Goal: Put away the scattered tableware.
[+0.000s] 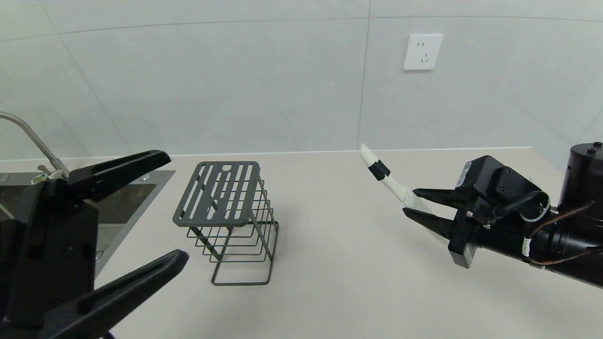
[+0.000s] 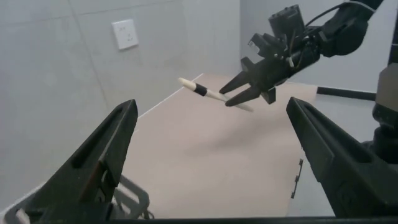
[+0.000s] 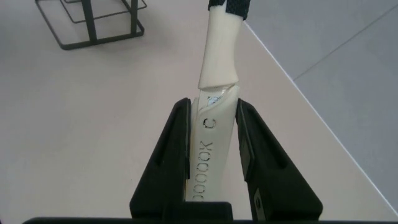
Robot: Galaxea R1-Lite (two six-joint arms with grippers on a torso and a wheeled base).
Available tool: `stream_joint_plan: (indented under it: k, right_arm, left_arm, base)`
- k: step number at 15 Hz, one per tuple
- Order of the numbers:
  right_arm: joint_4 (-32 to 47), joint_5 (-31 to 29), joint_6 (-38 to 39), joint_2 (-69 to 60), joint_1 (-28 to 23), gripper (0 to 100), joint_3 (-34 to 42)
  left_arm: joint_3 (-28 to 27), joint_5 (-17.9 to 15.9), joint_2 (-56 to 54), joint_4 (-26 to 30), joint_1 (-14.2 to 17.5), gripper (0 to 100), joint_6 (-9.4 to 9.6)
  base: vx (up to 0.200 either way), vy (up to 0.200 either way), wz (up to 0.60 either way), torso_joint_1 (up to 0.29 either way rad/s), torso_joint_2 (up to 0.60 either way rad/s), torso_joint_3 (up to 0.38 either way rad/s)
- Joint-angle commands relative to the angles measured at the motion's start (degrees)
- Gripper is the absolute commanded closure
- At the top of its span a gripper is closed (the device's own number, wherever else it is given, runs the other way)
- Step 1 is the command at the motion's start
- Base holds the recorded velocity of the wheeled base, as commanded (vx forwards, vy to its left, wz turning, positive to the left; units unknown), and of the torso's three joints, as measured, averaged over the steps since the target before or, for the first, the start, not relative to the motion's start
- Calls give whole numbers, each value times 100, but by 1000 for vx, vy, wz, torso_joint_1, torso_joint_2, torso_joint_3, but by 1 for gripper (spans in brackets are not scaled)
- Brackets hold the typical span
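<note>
The right pincer (image 1: 409, 201) pinches a white utensil (image 1: 384, 176) by its flat end, in the air above the right side of the surface (image 1: 353, 263). The left pincer (image 1: 173, 207) is spread and carries nothing. Judged progress: pickup complete. Transfer to the wire rack (image 1: 221, 193), to the left, and release remain.

Pale grey tiled wall (image 1: 235, 70), white power socket (image 1: 422, 52) on it. Beige countertop (image 1: 353, 282). Steel sink (image 1: 136, 197) and faucet (image 1: 33, 136) at left.
</note>
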Motion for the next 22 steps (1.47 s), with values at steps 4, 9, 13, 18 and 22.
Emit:
stream_joint_plan:
  k: [4,9,13,18,22]
  right_arm:
    - [-245,12,32,-193,4,100,210]
    - [-262,12,59,-492,4,100,254]
    - [-289,30,59,-685,39,100,245]
    - [-289,267,68,-887,48,100,131]
    - [-280,443,243,-949,48,100,-221]
  left_arm:
    - [-126,-143,1706,-1257,-1018,0,-19]
    - [-258,-152,1988,-1257,-1062,0,-81]
    - [-777,-169,2559,-1257,-1309,0,-388]
    - [-1638,-275,3227,-1257,-1607,0,-406]
    - [-2789,-574,3956,-1257,-1607,0,-406]
  base:
    - [0,0,0,0,0,0]
    - [0,0,0,0,0,0]
    - [0,0,0,0,0,0]
    - [0,0,0,0,0,0]
    - [0,0,0,0,0,0]
